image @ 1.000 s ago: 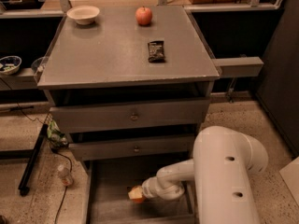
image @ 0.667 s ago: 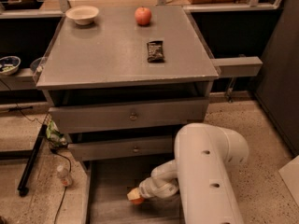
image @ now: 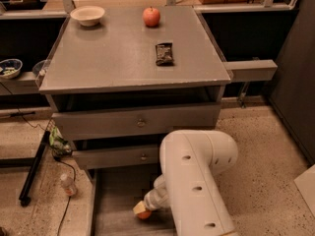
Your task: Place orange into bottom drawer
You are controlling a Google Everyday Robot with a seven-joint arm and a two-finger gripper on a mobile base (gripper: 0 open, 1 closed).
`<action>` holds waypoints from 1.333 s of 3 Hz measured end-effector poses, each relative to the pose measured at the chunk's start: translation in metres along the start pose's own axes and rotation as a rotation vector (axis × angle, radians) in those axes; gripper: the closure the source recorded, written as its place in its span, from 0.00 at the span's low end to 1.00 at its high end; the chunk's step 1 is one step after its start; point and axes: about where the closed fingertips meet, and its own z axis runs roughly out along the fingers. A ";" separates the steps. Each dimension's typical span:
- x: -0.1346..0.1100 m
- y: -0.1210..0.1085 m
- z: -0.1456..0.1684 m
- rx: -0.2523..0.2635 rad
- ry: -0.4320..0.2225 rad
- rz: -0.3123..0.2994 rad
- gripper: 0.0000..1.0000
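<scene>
Arm (image: 197, 181) shifted left since before, blocking much of the open bottom drawer (image: 115, 193), one cabinet (image: 123, 58) above carrying one bowl (image: 87, 15), one snack bar (image: 164, 53), one apple (image: 151, 16), gripper (image: 141, 209) down in the drawer touching one orange (image: 145, 215), grasp impossible to tell.

The white arm (image: 197, 181) fills the lower middle of the view, its thick link running from a rounded elbow down toward 6 o'clock. A slimmer wrist (image: 158, 196) reaches from it toward 8 o'clock, ending in the gripper (image: 141, 209), low in view.
</scene>
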 end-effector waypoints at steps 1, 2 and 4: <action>0.006 -0.001 0.009 -0.007 0.024 0.008 1.00; 0.015 -0.003 0.019 -0.011 0.045 0.015 1.00; 0.020 -0.002 0.022 -0.023 0.055 0.024 1.00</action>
